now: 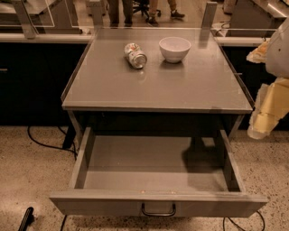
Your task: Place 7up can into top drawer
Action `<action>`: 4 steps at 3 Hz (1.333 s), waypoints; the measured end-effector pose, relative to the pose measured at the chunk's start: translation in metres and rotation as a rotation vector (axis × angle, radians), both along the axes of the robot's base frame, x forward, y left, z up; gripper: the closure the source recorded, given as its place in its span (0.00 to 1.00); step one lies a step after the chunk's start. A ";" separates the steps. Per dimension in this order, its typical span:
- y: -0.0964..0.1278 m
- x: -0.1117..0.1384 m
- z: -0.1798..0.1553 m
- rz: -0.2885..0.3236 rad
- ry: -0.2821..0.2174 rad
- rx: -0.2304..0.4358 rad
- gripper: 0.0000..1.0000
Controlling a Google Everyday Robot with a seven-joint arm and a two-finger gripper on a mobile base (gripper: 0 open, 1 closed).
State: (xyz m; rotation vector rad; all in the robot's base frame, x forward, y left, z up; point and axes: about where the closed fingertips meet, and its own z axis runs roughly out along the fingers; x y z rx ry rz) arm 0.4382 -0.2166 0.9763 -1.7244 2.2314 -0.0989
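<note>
The 7up can (135,55) lies on its side on the grey tabletop (158,85), toward the back, just left of a white bowl. The top drawer (153,205) is pulled wide open below the table's front edge, and its grey floor (153,162) holds nothing. A dark loop handle (158,210) sits at the centre of its front panel. My gripper (259,124) hangs at the right edge of the view, beside the table's front right corner. It is well away from the can and holds nothing that I can see.
A white bowl (174,48) stands upright right of the can. Dark counters run behind the table on both sides. Cables lie on the speckled floor (36,144). People's legs and a chair show at the far back (135,11).
</note>
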 end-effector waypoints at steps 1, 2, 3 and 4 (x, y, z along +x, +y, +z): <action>0.000 0.000 0.000 0.000 0.000 0.000 0.00; 0.001 0.002 0.002 0.006 -0.015 0.014 0.00; 0.006 0.037 -0.006 -0.008 -0.031 0.149 0.00; 0.016 0.099 -0.023 -0.101 0.009 0.368 0.00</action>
